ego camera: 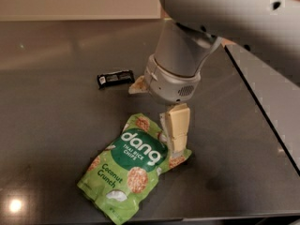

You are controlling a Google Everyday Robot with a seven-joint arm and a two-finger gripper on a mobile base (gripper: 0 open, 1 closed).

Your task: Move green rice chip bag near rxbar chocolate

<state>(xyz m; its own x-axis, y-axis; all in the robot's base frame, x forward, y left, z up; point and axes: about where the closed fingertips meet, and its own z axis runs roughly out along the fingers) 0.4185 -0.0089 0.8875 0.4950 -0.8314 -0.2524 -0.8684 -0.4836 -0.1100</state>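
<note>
The green rice chip bag [126,168] lies flat on the dark table, label up, at the lower centre. The rxbar chocolate [116,78], a small black bar, lies further back and to the left, clearly apart from the bag. My gripper [157,120] hangs over the bag's upper right corner. It is open: one cream finger [176,128] points down onto that corner, and the other shows behind it near the bar's right end. It holds nothing.
The dark table [51,125] ends at a seam on the right, where a grey surface [276,93] begins. The table's front edge runs along the bottom. My arm [187,46] fills the upper right and hides what stands behind it.
</note>
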